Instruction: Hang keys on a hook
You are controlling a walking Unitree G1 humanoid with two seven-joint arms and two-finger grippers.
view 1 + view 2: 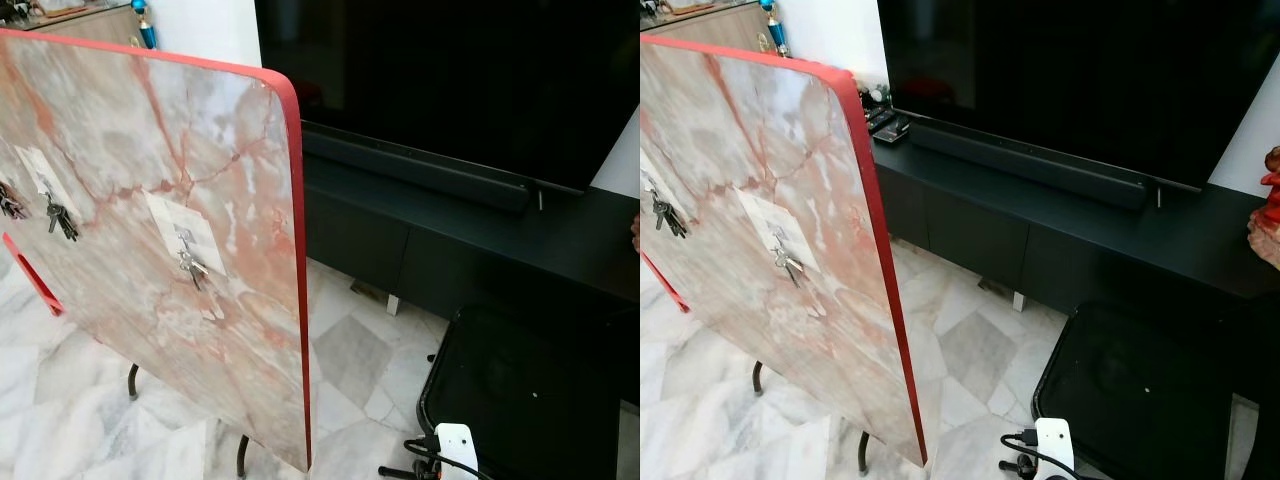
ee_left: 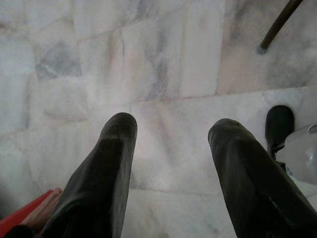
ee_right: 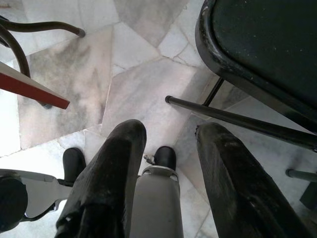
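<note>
A marble board with a red rim (image 1: 150,150) stands tilted on dark legs at my left. White pads with hooks are stuck to its face. A silver bunch of keys (image 1: 191,266) hangs from the hook on the nearest pad (image 1: 180,228). Further left hang a dark bunch (image 1: 61,219) and another bunch (image 1: 10,206) at the picture's edge. My left gripper (image 2: 171,130) hangs open over the marble floor, nothing between its fingers. My right gripper (image 3: 169,130) is open too, pointing down at the floor beside my own leg.
A large black television (image 1: 1070,70) and a soundbar (image 1: 1030,160) sit on a long black cabinet (image 1: 1080,250) ahead. A black stool top (image 1: 1140,390) stands at lower right, with my right gripper and its cable (image 1: 1050,445) beside it. Pale marble tiles (image 1: 350,350) lie between board and cabinet.
</note>
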